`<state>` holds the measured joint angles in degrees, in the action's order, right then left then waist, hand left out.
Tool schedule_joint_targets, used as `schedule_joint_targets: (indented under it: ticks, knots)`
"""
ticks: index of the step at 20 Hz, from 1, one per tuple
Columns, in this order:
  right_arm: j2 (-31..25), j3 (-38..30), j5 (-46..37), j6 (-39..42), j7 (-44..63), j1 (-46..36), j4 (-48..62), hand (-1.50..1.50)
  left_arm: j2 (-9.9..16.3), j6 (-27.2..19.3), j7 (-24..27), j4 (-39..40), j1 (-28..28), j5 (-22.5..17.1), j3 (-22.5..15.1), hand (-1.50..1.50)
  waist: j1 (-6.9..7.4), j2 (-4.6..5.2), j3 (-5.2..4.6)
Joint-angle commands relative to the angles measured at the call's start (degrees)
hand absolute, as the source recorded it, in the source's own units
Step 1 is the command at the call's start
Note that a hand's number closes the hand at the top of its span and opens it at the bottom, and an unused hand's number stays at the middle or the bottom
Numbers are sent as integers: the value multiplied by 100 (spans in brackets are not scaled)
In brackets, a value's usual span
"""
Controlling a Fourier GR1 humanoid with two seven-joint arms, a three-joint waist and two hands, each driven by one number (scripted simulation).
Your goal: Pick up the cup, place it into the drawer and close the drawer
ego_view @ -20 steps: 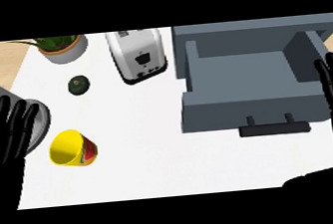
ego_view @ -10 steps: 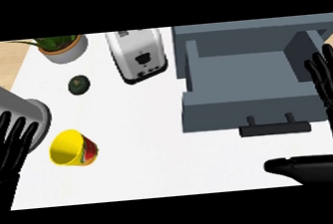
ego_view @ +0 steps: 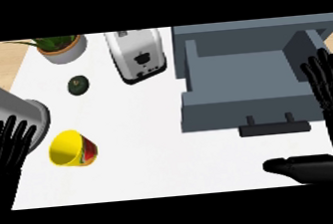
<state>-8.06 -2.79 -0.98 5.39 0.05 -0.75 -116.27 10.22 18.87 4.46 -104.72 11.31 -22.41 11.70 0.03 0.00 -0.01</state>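
A yellow cup (ego_view: 72,148) with a red and green side stands upright on the white counter at the left, its mouth facing up. My left hand (ego_view: 7,147) is open just left of the cup, fingers straight and pointing up, a small gap apart from it. The grey drawer (ego_view: 251,79) stands pulled open at the upper right, its dark handle (ego_view: 273,127) on the near front. My right hand (ego_view: 330,107) is open at the right edge, fingers up beside the drawer's right wall, thumb stretched left along the bottom.
A white toaster (ego_view: 138,54) stands left of the drawer. A potted plant (ego_view: 61,46) is at the back left, a small dark green object (ego_view: 77,85) in front of it. A grey metal pot (ego_view: 3,111) sits at the far left, just above my left hand.
My left hand has slid downward and left, away from the pot. My right hand has moved in from the right edge, its thumb reaching further left.
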Motion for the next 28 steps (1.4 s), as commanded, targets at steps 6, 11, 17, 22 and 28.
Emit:
schedule_joint_targets:
  ticks: [6,11,17,22,28]
  knots:
    - [23,4,-16,72,148,-107,-46,-150,153,290,1311,2001,-151,795,506,-150,-3,1,-2]
    - [156,112,-212,17,2,-91,-2,-150,196,-3,1615,2904,-696,1317,500,-150,-14,0,0]
    - [128,-105,-96,188,-346,246,77,-150,479,268,2729,4604,-1145,1574,694,-150,-25,1,-1]
    - [-129,-465,416,383,233,-262,1,-150,611,336,3728,6324,-1937,1760,813,-150,-53,8,-6]
    - [-27,-406,236,466,-358,-108,489,-150,993,578,4717,7814,-2473,1908,921,-150,-52,13,-5]
